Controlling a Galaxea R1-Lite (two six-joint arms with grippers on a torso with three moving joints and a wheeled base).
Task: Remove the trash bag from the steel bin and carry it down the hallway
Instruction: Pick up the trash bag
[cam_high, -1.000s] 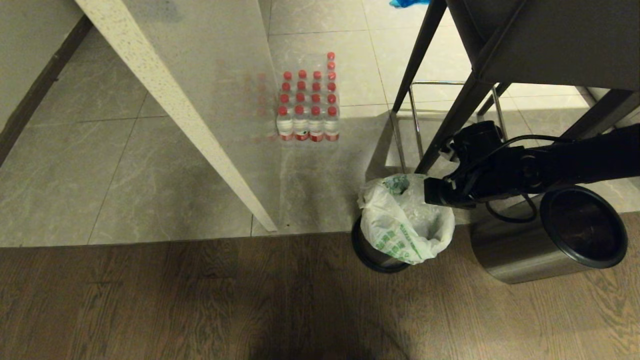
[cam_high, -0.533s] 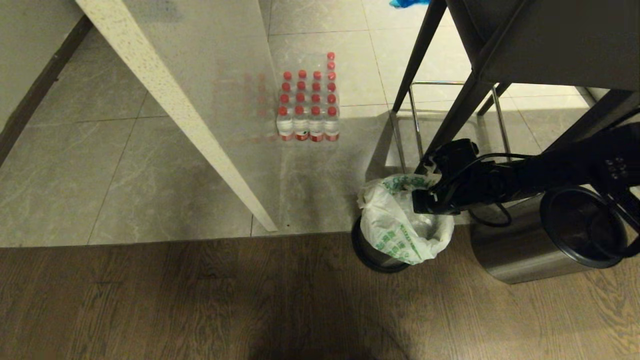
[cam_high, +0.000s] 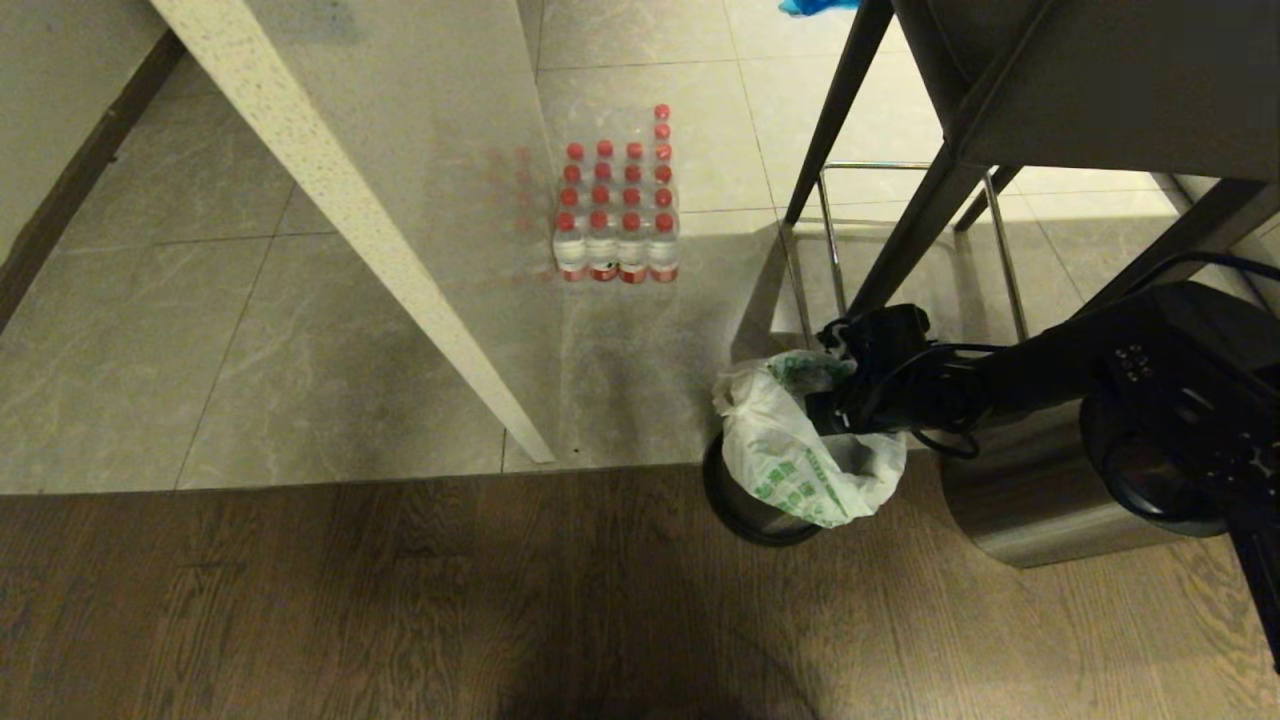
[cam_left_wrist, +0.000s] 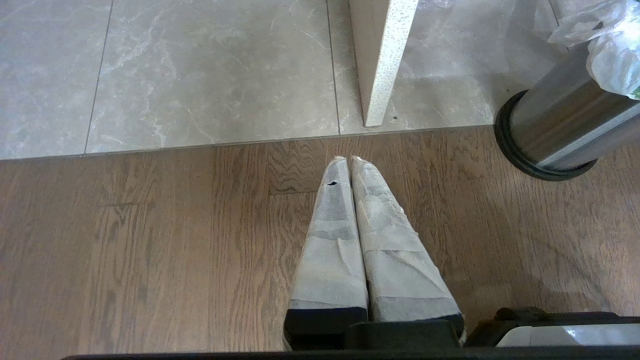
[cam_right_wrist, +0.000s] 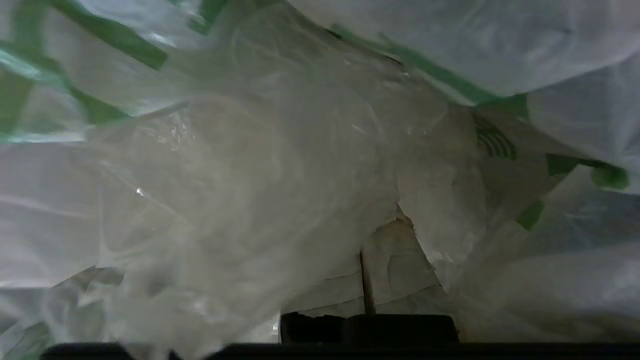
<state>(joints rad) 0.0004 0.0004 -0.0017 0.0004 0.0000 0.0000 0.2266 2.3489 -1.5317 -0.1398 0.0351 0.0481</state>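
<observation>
The trash bag (cam_high: 790, 460), thin white plastic with green print, lines the steel bin (cam_high: 735, 495), which stands upright where the tiles meet the wood floor. My right gripper (cam_high: 822, 412) reaches from the right into the bag's mouth. In the right wrist view its fingers (cam_right_wrist: 400, 270) are shut together, and the bag (cam_right_wrist: 250, 175) drapes over their tips. Whether any plastic is pinched between them does not show. My left gripper (cam_left_wrist: 349, 159) hangs shut and empty over the wood floor, left of the bin (cam_left_wrist: 555, 130) and the bag (cam_left_wrist: 610, 45).
A second steel bin (cam_high: 1020, 500) with a black rim stands upright just right of the first, under my right arm. Dark table legs (cam_high: 905, 240) and a chrome frame (cam_high: 830, 240) stand behind. A pack of red-capped bottles (cam_high: 615, 210) sits beside a white speckled panel (cam_high: 380, 250).
My right arm has pushed leftward and lower, from the bag's right rim into its mouth, with the fingers shut throughout. The bag's rim has crumpled slightly. The left arm has not moved.
</observation>
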